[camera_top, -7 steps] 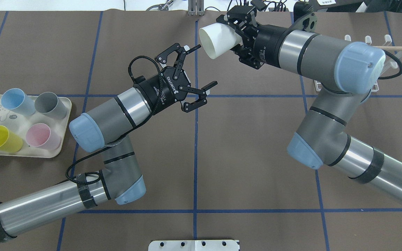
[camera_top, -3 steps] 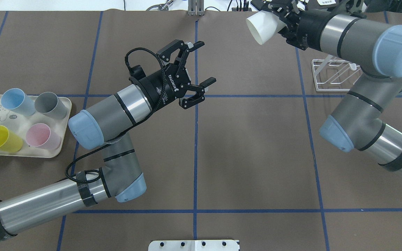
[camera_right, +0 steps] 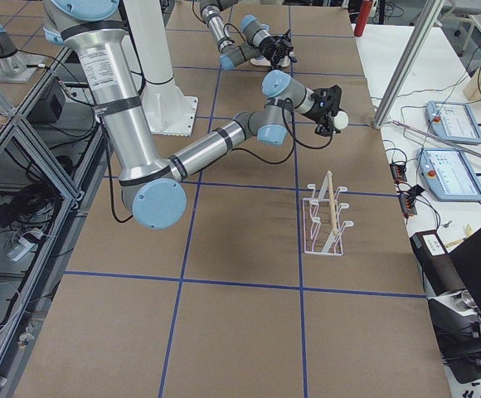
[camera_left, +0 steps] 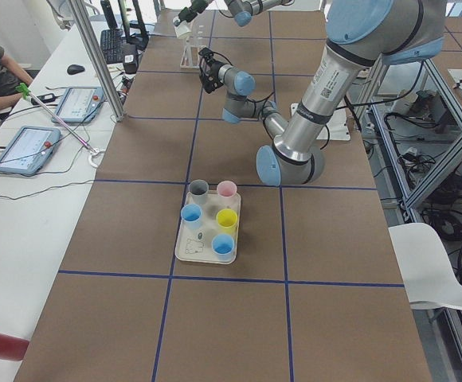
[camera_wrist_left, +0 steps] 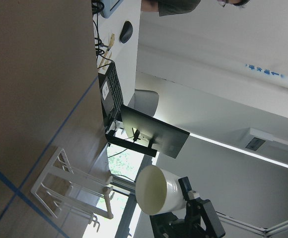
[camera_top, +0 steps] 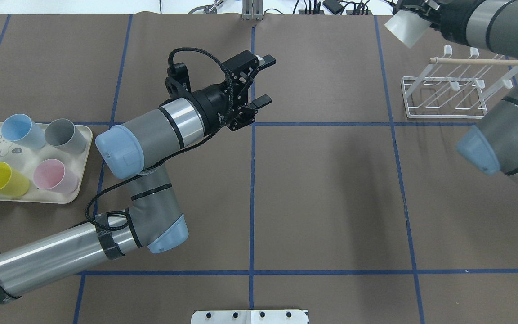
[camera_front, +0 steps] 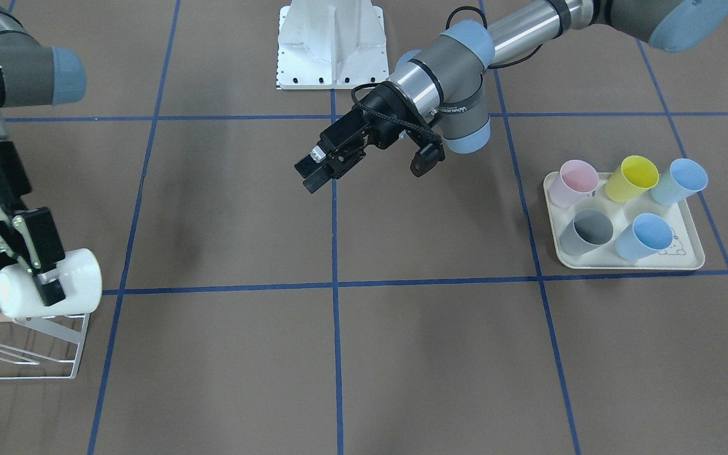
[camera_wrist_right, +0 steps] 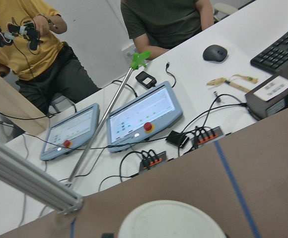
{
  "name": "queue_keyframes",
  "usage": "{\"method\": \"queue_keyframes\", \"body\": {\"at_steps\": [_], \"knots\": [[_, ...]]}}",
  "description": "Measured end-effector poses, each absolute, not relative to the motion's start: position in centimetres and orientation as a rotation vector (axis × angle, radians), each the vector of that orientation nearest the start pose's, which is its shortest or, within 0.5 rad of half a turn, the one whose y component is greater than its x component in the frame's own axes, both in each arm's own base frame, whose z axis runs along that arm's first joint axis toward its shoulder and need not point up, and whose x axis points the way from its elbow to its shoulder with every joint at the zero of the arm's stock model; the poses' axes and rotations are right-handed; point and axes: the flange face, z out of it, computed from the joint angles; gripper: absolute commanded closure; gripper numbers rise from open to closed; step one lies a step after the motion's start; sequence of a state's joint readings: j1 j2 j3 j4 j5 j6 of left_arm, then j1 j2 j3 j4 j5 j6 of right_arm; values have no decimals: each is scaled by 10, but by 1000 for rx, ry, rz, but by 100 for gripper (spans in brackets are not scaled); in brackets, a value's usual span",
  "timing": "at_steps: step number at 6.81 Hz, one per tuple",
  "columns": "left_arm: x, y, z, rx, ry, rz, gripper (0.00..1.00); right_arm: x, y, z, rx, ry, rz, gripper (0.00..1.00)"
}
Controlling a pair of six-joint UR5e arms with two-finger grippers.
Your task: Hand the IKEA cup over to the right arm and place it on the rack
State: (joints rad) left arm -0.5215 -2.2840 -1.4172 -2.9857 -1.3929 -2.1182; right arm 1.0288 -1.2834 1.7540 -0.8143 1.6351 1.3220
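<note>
Your right gripper, clamping the cup, has swung to the overhead view's upper right, by the rack. Your left gripper gapes empty, so the handover is done.

The surface is covered in a brown sheet, marked off into large squares by blue tape lines. A cream tray lies flat near the left end. A white wire rack with a wooden dowel across its top stands toward the far right, well apart from the tray. A white plate with bolt holes sits at the middle of the robot's edge.
</note>
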Motion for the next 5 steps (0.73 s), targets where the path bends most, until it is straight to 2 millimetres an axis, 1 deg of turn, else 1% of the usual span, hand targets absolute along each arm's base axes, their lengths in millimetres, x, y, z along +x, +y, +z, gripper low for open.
{"method": "queue_keyframes", "body": {"at_steps": [1, 2, 3, 4, 5], "knots": [[502, -463, 144, 153, 2005, -827, 1, -163, -583, 362, 750, -901, 562, 100], [504, -464, 143, 177, 1960, -813, 0, -130, -589, 384, 789, -778, 490, 100], [505, -464, 140, 196, 1917, -806, 0, -108, -599, 406, 808, -676, 428, 100], [504, -464, 136, 212, 1888, -799, 1, -97, -612, 429, 819, -604, 388, 100], [504, -463, 135, 218, 1873, -796, 1, -94, -626, 455, 843, -561, 363, 100]]}}
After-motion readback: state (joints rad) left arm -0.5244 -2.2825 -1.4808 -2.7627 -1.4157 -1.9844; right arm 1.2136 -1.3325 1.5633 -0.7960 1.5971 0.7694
